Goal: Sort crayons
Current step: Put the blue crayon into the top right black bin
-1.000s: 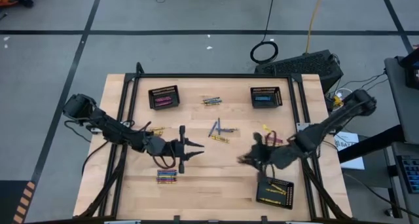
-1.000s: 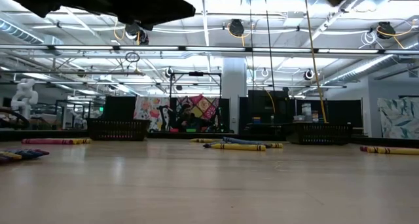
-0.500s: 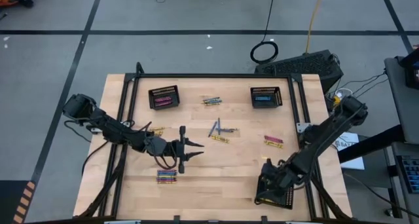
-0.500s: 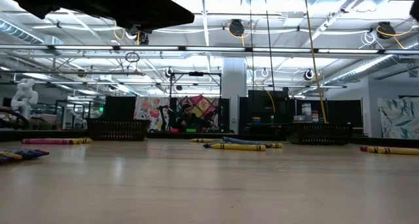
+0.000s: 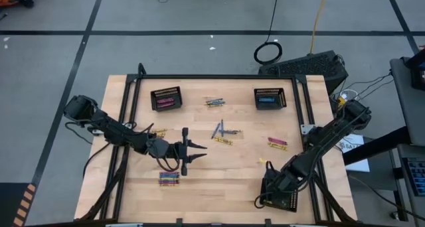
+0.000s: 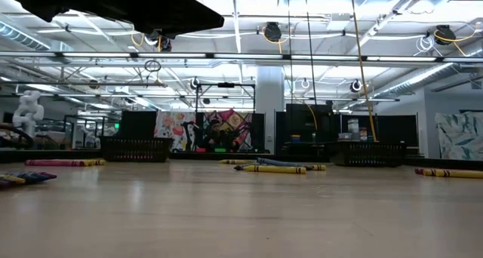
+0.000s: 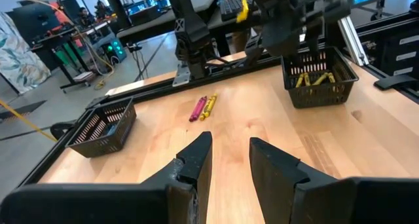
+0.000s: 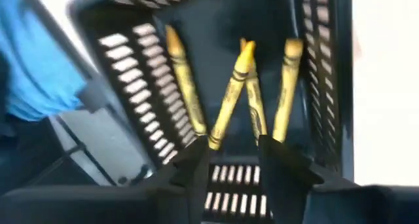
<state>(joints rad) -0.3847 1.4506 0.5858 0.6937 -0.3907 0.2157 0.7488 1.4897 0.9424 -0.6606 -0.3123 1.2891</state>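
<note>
Bright overhead lamps (image 6: 272, 32) w/ glare in low view; right wrist view motion-blurred, overexposed at edge.

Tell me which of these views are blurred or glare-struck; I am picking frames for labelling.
Right wrist view: motion-smeared, the yellow crayons in the basket soft-edged, white wash along one side. Low view: bright ceiling lights against dark arm silhouettes, sheen on the table. High view: evenly lit, crayons tiny. Left wrist view: sharp, its fingers crisp.

Yellow crayons (image 8: 229, 93) lie in a black mesh basket (image 8: 131, 73) on pale wood table (image 5: 219, 174)
</note>
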